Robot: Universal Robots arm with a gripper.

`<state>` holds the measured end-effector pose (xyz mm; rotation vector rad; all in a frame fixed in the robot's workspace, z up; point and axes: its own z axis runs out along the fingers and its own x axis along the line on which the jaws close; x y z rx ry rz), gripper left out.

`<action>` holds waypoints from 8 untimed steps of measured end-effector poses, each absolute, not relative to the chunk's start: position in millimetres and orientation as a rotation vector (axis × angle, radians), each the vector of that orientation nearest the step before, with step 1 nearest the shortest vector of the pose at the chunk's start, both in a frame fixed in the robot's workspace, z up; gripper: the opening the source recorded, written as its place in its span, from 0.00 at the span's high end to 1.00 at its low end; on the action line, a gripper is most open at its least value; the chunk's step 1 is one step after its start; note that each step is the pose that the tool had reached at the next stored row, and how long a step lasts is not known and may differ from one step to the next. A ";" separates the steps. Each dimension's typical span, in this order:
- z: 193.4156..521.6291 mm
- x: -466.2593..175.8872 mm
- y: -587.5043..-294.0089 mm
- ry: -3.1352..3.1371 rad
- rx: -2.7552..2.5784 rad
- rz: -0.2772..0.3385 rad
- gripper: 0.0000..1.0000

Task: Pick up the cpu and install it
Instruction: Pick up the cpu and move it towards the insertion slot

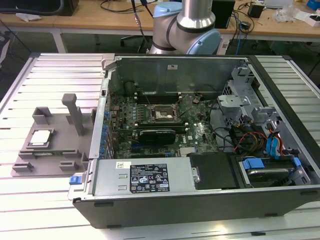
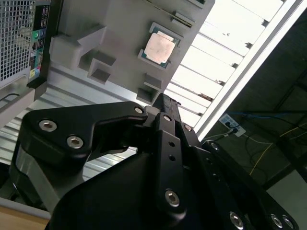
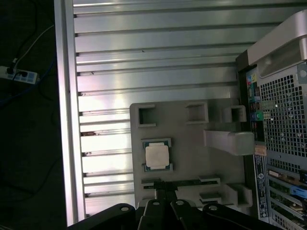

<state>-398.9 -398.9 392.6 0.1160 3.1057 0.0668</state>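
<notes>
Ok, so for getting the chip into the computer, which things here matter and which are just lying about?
For the job: chip, on the grey tray; socket on the board in the open computer case; hand, pointed at the tray.
Just lying about: power supply, red and black cables, blue drive bay, power strip.

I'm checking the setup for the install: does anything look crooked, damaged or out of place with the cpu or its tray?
Nothing stands out. The cpu lies flat and square between the corner blocks of the grey tray, which sits beside the open computer case.
</notes>
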 end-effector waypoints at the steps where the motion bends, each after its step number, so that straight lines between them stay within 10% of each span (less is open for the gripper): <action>1: 392.6 -399.0 -398.9 3.106 0.116 0.067 0.89; 8: 392.6 -399.4 -398.9 3.106 0.116 0.067 0.58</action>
